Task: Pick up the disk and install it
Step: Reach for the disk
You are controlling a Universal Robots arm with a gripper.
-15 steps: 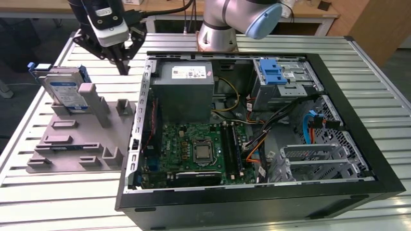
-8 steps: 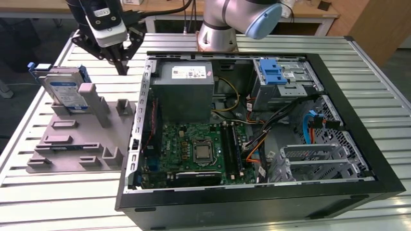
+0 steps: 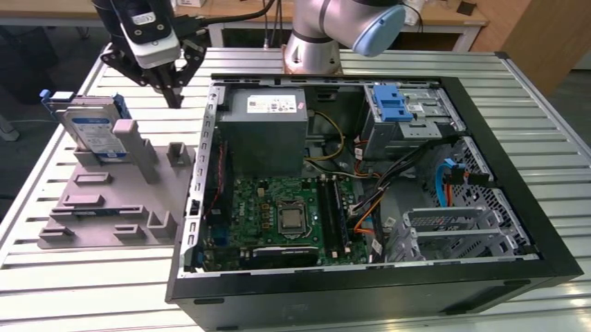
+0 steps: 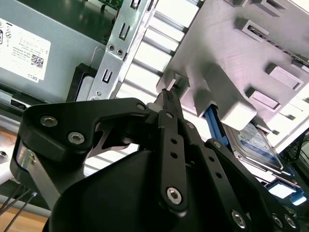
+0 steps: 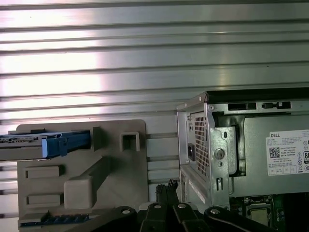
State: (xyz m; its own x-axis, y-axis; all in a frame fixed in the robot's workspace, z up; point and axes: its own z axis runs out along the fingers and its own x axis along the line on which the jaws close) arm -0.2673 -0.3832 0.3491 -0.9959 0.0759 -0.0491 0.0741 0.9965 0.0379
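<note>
In the exterior view the disk [image 3: 94, 130] stands on edge in the grey holder [image 3: 129, 207] by the table's [image 3: 517, 90] edge on the exterior view's left, and the holder's upright block covers its lower part. The picture's top edge cuts off the arm [image 3: 323, 34] and the upper body of the gripper [image 3: 173, 104]. In the second wrist view the gripper's linkage hides little of the disk [image 4: 256, 140]. In the first wrist view the disk [image 5: 29, 145] runs off the picture's edge, its label face out of sight.

We take this for a robotics lab: a ribbed aluminium bench [image 3: 535, 104] carries an opened black computer case [image 3: 369, 299], a grey plastic fixture [image 3: 102, 207] and a silver robot arm [image 3: 319, 34].
</note>
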